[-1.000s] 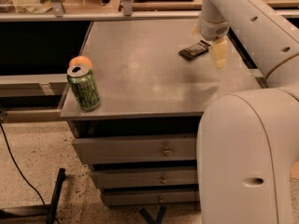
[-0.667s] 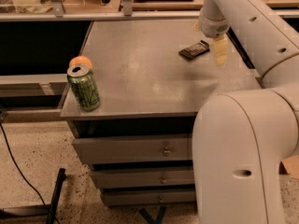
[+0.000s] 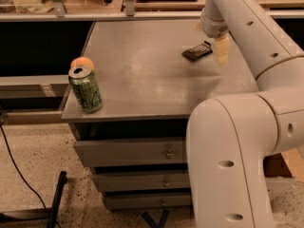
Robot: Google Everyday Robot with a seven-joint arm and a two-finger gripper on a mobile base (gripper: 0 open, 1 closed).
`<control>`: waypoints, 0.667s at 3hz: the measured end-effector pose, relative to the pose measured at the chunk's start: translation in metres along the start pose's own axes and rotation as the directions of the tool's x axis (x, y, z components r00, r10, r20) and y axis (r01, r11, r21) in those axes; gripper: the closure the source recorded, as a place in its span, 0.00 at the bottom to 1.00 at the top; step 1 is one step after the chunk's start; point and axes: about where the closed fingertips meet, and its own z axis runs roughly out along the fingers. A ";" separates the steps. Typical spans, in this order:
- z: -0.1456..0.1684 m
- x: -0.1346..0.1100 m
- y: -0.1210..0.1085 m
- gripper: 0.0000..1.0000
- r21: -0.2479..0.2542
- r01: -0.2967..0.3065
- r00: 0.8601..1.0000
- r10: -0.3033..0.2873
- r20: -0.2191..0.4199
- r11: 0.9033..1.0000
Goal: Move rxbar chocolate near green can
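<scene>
**Grey metal table: bar unmoved, hand just beside it**

Hardly any change across the last second. Black-wrapped rxbar chocolate (image 3: 197, 51) lying flat in the same spot on the far right part of the table (image 3: 142, 75), no nearer the green can (image 3: 86, 90). Only visible shifts: bulky near section of the white arm (image 3: 237, 160) swung a little further left across the foreground, and the hand (image 3: 220, 50) nudged slightly at the same height beside the bar. As a judgement for the task: carry not begun, whole trip across the table left to do, grasp probably being lined up.

Green can upright at the near left corner, close to the edge, with an orange (image 3: 81, 62) just behind it, touching or nearly so. Well apart from the bar.

Arm reaching in from the right foreground, up and over the table's right side, wrist pointed downward. Hand low over the surface, just right of the bar's end; contact with the wrapper impossible to judge. Open or closed: open. Bar apparently resting on the table, not lifted.
</scene>
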 end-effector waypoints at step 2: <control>0.024 0.007 -0.009 0.00 -0.005 0.095 0.995 -0.095 -0.023 0.995</control>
